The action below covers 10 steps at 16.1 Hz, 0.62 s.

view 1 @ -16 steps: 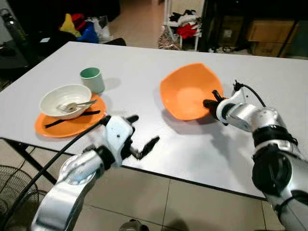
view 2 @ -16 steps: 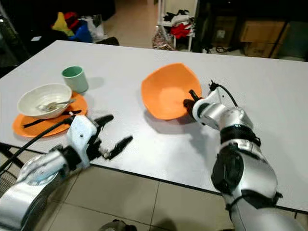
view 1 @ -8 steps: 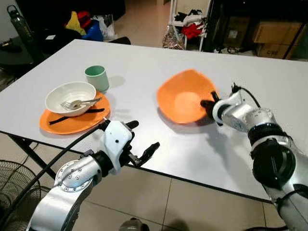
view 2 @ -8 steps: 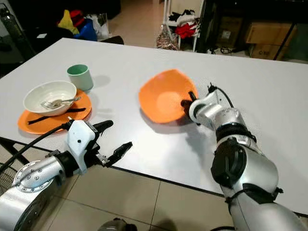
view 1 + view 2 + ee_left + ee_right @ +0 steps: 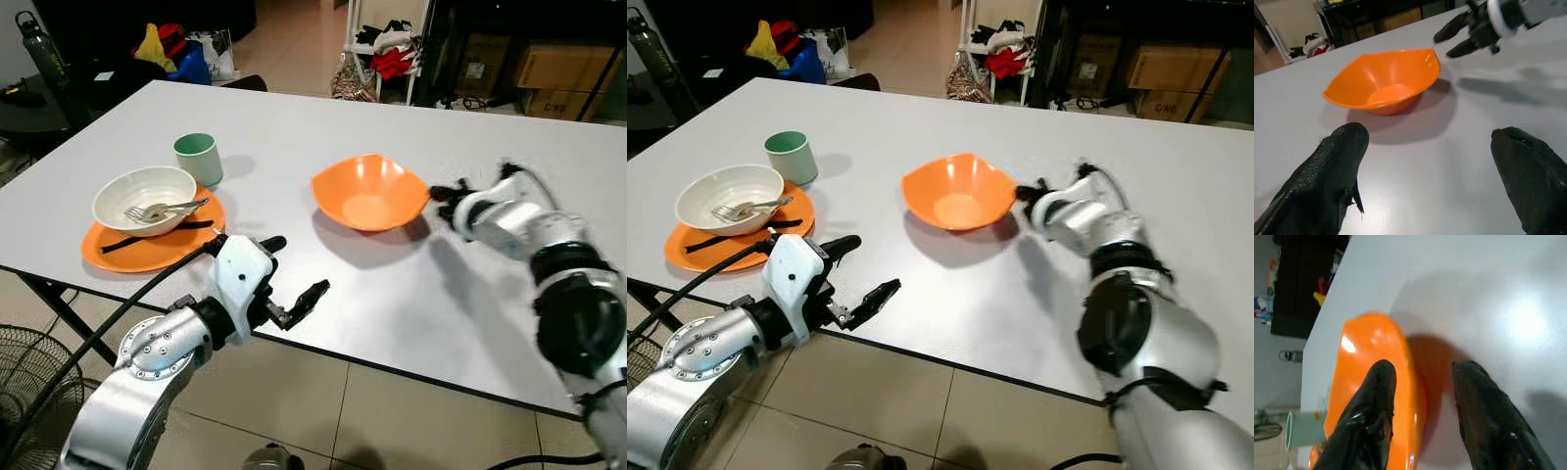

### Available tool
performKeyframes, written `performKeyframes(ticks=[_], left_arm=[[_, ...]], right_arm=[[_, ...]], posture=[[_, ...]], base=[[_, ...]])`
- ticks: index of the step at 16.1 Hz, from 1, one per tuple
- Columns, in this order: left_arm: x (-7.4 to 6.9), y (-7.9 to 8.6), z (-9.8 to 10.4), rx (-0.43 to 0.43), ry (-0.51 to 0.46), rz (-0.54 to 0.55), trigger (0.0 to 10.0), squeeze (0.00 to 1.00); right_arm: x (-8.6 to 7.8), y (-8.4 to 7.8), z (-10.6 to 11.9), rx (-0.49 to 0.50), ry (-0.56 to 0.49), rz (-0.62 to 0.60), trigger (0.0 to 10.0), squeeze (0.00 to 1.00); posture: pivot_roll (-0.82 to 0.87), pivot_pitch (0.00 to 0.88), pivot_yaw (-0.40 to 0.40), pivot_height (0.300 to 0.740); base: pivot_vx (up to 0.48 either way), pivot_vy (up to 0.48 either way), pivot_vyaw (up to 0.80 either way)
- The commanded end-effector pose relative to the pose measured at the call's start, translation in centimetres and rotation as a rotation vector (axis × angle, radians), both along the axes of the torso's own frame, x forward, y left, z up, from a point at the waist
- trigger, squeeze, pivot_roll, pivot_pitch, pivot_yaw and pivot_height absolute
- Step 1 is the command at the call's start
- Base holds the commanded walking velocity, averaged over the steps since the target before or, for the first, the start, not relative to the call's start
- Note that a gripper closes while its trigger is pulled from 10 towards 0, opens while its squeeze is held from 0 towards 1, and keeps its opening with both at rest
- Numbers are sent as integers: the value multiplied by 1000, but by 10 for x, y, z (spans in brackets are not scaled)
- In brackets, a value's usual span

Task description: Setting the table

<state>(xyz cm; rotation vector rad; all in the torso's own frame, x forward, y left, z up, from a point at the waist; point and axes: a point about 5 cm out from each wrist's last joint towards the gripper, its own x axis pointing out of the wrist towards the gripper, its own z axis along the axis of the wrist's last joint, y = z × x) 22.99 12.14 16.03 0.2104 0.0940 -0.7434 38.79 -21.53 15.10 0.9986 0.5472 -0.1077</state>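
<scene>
White table [image 5: 294,127] on tiled floor [image 5: 372,411], clutter [image 5: 377,54] behind

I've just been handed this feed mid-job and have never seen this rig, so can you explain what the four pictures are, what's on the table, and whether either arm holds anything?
This is a humanoid robot with two silver arms, each ending in two long black fingers. The two wide pictures come from the stereo camera on its head, looking down at a white table. The other two come from cameras on its wrists, looking along each gripper's own fingers.

On the table sits an orange, square-rimmed plastic bowl, upright. On the robot's left is a finished setting: a flat orange plate bearing a white bowl with a metal fork in it, black chopsticks on the plate, and a pale green cup beside it.

The right gripper is open beside the orange bowl's rim, holding nothing. The left gripper is open at the table's near edge, also holding nothing.
</scene>
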Motion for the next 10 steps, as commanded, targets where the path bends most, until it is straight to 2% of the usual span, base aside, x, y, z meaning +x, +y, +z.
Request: performKeyframes(ticks=[1, 3, 4, 6, 7, 8, 9, 10], left_arm=[[3, -1, 2, 0, -14, -3, 10000, 0], [8, -2, 1, -22, -21, 10, 10000, 0], [9, -2, 1, -41, -20, 22, 10000, 0], [11, 1, -2, -58, -12, 79, 10000, 0], [11, 5, -6, -34, -3, 126, 10000, 0], [10, 8, -7, -26, -5, 160, 10000, 0], [10, 9, -7, -28, -8, 178, 10000, 0], [10, 15, -6, -24, -25, 232, 10000, 0]], right_arm=[[0, -3, 4, -9, -21, 12, 10000, 1000], [-3, -17, 13, -79, -74, 69, 10000, 1000], [-6, -20, 16, -155, -99, 115, 10000, 1000], [-25, -19, 22, -417, -206, 198, 10000, 1000], [-46, -6, 26, -606, -312, 246, 10000, 1000], [-62, 4, 34, -693, -405, 223, 10000, 949], [-71, 10, 39, -733, -449, 196, 10000, 737], [-91, 19, 46, -882, -556, 213, 10000, 0]], posture=[[157, 0, 78, 740], [138, 0, 91, 740], [130, 0, 94, 740], [115, 0, 101, 740], [106, 0, 108, 740], [95, 0, 116, 740], [92, 0, 118, 740], [83, 0, 125, 740]], base=[[0, 0, 0], [0, 0, 0], [0, 0, 0], [0, 0, 0], [0, 0, 0], [0, 0, 0], [0, 0, 0], [0, 0, 0]])
